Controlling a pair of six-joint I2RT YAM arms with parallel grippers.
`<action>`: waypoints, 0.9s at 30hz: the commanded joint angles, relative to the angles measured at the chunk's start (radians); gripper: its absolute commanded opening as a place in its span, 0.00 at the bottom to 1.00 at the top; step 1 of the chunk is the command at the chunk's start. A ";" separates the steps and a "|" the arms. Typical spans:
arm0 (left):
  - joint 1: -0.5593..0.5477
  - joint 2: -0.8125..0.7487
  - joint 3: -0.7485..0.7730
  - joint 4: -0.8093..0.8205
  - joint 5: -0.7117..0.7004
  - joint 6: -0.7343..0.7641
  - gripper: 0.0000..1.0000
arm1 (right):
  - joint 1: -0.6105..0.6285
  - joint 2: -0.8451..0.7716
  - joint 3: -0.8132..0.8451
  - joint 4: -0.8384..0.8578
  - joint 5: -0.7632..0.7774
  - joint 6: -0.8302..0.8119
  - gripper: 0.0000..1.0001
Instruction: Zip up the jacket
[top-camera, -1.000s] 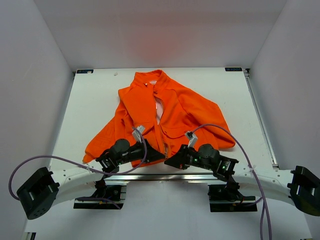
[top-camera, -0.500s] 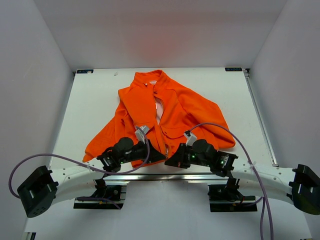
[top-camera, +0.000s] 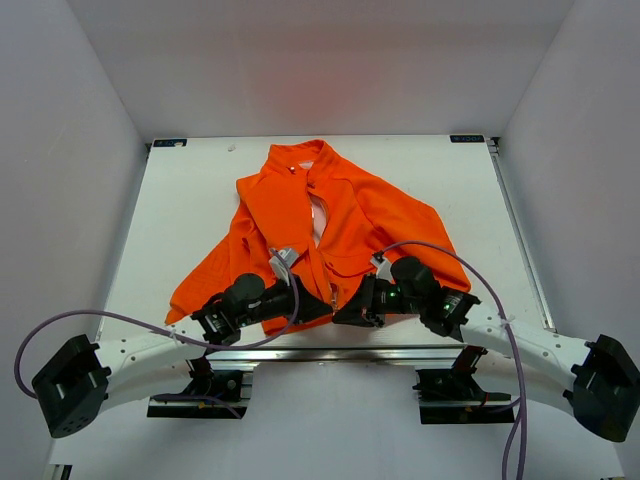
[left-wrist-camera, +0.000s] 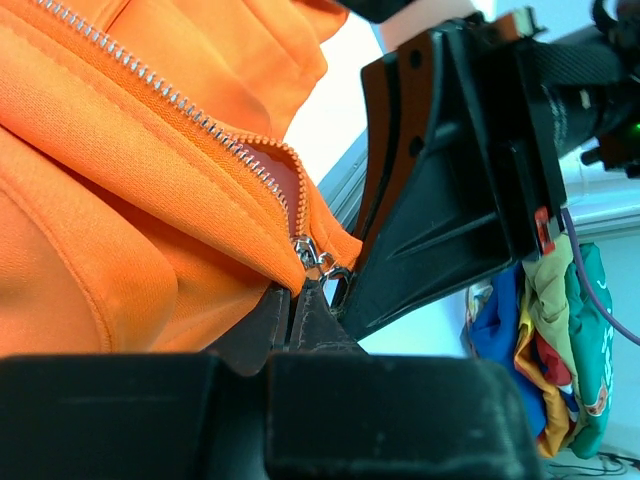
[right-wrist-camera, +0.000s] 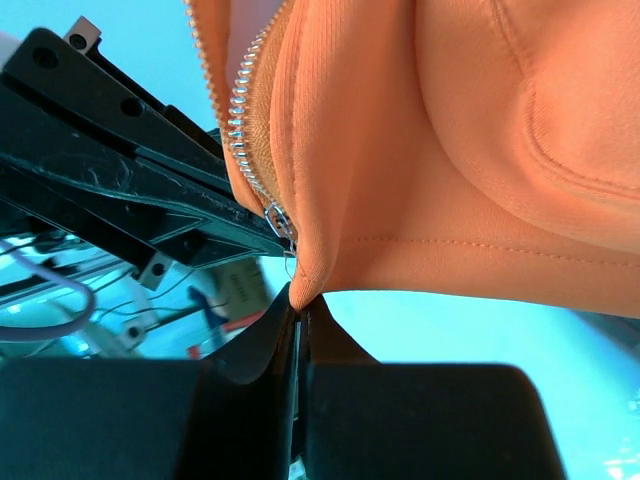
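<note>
The orange jacket (top-camera: 350, 220) lies spread on the white table (top-camera: 180, 200), collar at the far side, front partly open with pale lining showing. Both grippers meet at its near hem, at the foot of the zipper. My left gripper (left-wrist-camera: 297, 292) is shut, its tips pinching the hem just under the metal zipper slider (left-wrist-camera: 312, 255). The right gripper (right-wrist-camera: 300, 297) is shut on the hem corner of the other front panel, beside the slider (right-wrist-camera: 280, 222). Zipper teeth (left-wrist-camera: 170, 95) run up, unjoined. From above, the left gripper (top-camera: 322, 308) and right gripper (top-camera: 340, 316) nearly touch.
White walls enclose the table on three sides. A metal rail (top-camera: 330, 352) runs along the near edge between the arm bases. Purple cables (top-camera: 470, 280) loop over the jacket's right sleeve. A heap of coloured cloth (left-wrist-camera: 560, 350) lies beyond the table edge.
The right arm has swung forward and slightly left, bringing its wrist further over the hem. The left arm has barely shifted. Both grippers stay shut.
</note>
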 joint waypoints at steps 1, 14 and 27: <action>-0.013 -0.024 0.004 -0.090 0.006 0.048 0.00 | -0.042 -0.005 0.045 0.118 -0.097 0.077 0.00; -0.013 -0.015 0.023 -0.111 0.010 0.101 0.00 | -0.105 0.029 0.018 0.285 -0.173 0.157 0.14; -0.013 -0.046 0.015 -0.122 0.004 0.087 0.00 | -0.108 0.035 0.125 0.037 -0.024 -0.098 0.25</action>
